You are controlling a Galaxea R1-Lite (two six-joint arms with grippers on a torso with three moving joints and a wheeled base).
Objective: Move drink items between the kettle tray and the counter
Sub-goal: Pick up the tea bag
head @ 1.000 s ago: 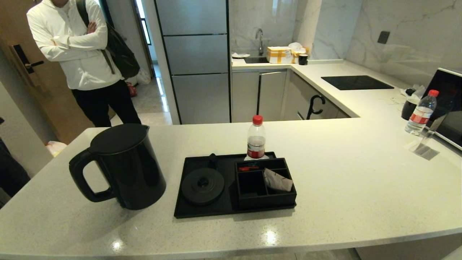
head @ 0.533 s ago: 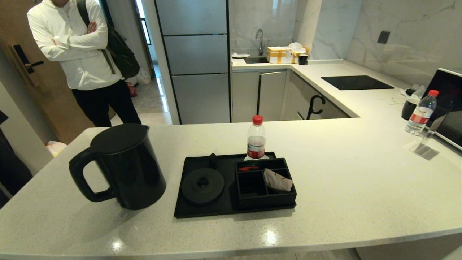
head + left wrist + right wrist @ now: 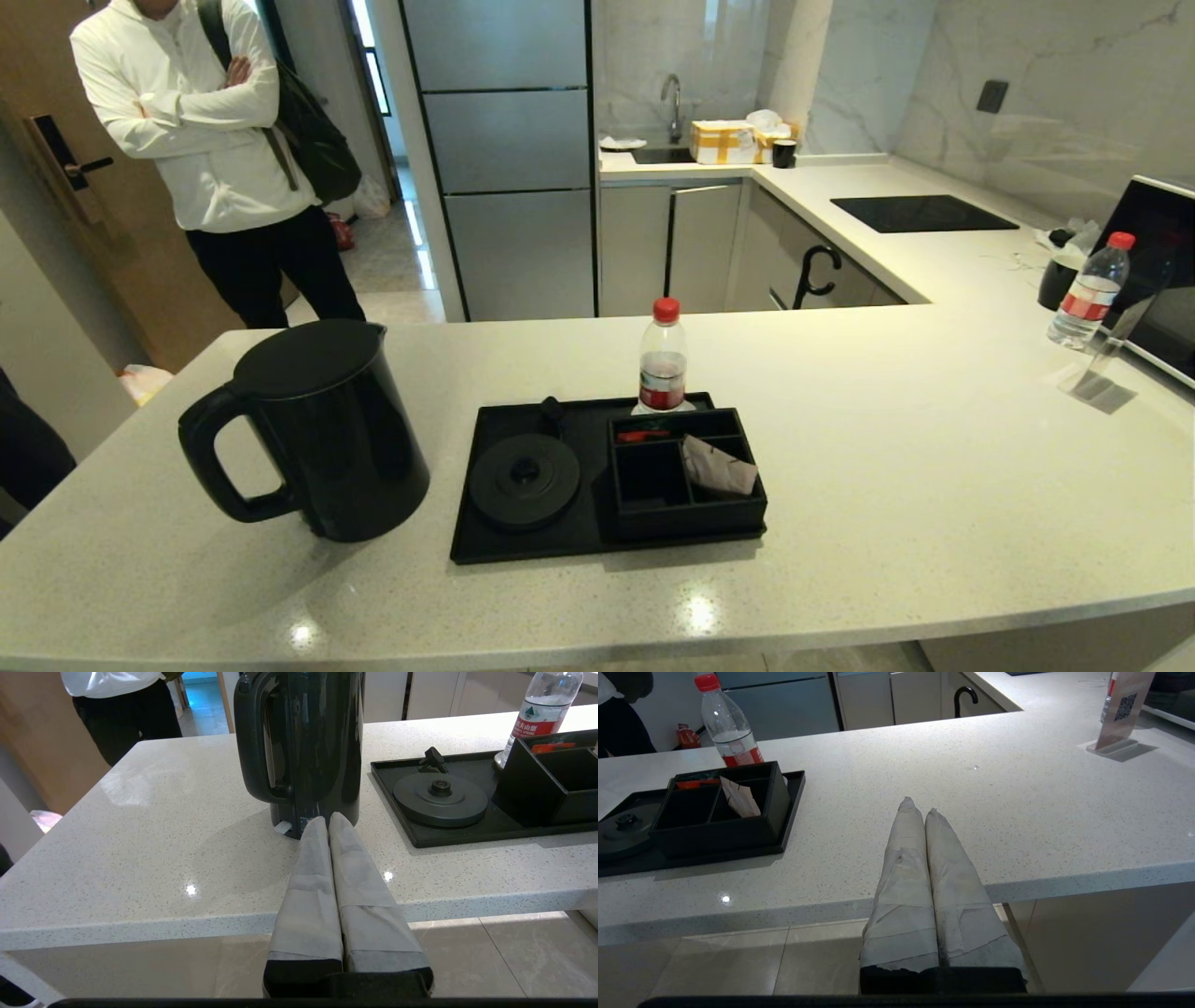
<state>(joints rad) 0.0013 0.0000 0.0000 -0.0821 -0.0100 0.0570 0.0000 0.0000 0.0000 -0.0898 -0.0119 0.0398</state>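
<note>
The black kettle [image 3: 317,429] stands upright on the counter [image 3: 934,467], left of the kettle tray [image 3: 485,532], its handle turned left. On the tray, the round base [image 3: 525,481] is bare. A beige sachet [image 3: 717,467] leans in the right compartment of the organiser box [image 3: 653,518]. Neither gripper shows in the head view. In the left wrist view my left gripper [image 3: 328,820] is shut and empty, off the counter's front edge, pointing at the kettle [image 3: 317,742]. My right gripper [image 3: 919,807] is shut and empty, right of the tray [image 3: 791,807] and sachet [image 3: 740,798].
A red-capped bottle [image 3: 663,364] stands at the tray's back edge behind the organiser. A second bottle [image 3: 1090,291], a sign holder [image 3: 1097,373] and a microwave [image 3: 1158,271] are far right. A person [image 3: 205,140] stands beyond the counter's left end. The hob [image 3: 920,213] is at the back.
A dark shape at the far left edge of the head view has shifted slightly. The kettle, tray and sachet have not moved.
</note>
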